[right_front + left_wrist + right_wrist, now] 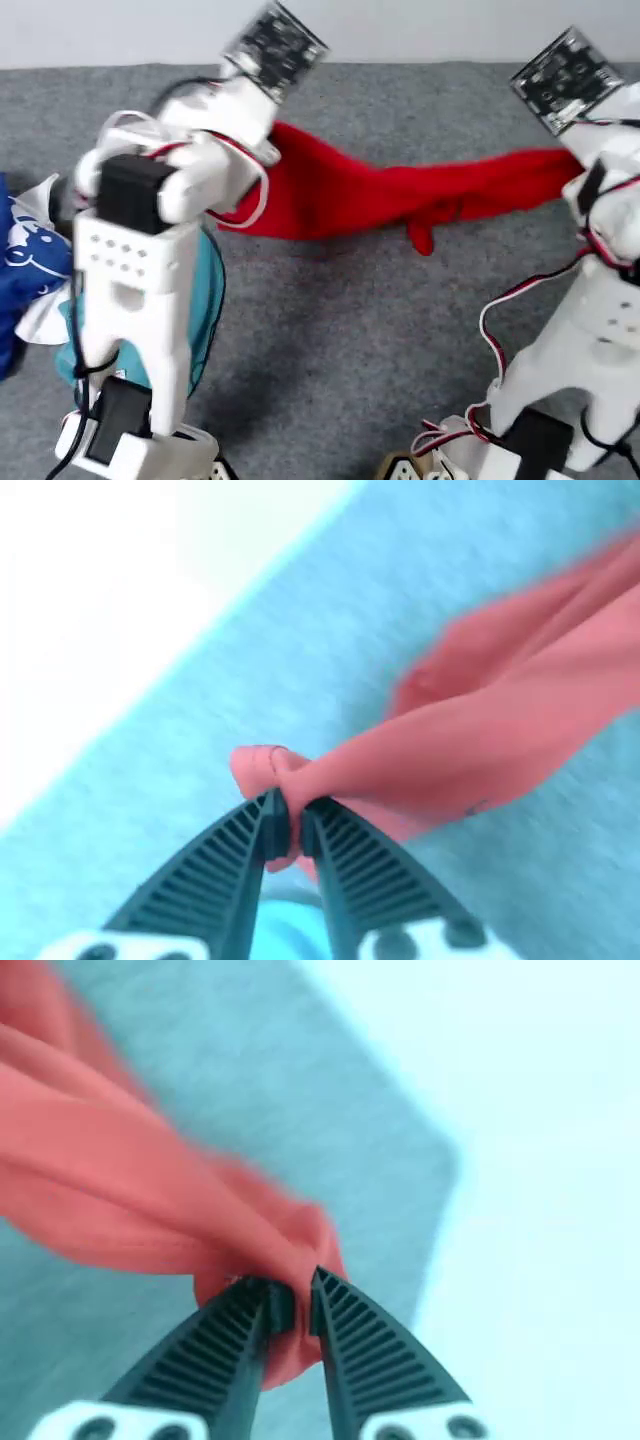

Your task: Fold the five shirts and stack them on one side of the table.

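A red shirt (400, 195) hangs stretched between the two arms above the grey table (350, 330), sagging in the middle with a sleeve dangling. My left gripper (285, 825) is shut on one bunched end of the red shirt (470, 750), at the left of the high view. On the right side, my right gripper (290, 1305) is shut on the other end of the red shirt (130, 1200). A blue shirt with white print (25, 260) and a teal shirt (205, 300) lie at the table's left edge, partly hidden by the left arm.
The table's far edge meets a pale wall (400, 30) just behind the stretched shirt. Bare grey surface lies between the two arm bases (330, 380). Cables trail near the right arm's base (490, 340).
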Controlling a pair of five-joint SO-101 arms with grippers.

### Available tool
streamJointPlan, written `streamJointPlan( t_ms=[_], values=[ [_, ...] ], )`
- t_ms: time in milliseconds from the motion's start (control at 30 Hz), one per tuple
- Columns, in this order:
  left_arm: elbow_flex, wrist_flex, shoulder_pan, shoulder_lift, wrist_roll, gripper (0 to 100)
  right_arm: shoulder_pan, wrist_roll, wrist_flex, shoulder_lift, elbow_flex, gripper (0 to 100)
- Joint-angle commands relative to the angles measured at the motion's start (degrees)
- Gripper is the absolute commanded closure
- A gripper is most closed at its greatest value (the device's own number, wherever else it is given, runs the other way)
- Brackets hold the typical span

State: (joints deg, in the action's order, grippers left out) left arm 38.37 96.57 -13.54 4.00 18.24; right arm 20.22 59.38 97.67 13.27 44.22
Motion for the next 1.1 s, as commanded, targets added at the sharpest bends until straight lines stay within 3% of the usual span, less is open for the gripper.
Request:
streamJointPlan(
  t_ms=[0,233,433,633,833,1067],
  values=[
    [7.60,-1.93,2.81,2.81,1.32,100,-0.66,-0.88,-5.67,2.77,6.59,98.8],
    [15.60,-1.41,2.90,3.25,4.22,100,-0.66,-0.70,-14.20,2.77,16.79,98.8],
    [25.27,1.58,3.25,3.25,4.84,100,-0.31,-0.53,-14.73,2.77,25.93,98.8],
    [33.63,4.04,3.34,4.40,4.84,100,7.96,-0.09,-14.73,2.77,32.18,98.8],
    [24.48,4.04,2.90,11.34,5.10,100,11.30,3.16,-14.64,2.77,33.23,98.8],
    [6.73,3.96,2.81,23.56,10.99,100,11.21,4.22,-8.75,5.23,33.05,98.8]
  ],
)
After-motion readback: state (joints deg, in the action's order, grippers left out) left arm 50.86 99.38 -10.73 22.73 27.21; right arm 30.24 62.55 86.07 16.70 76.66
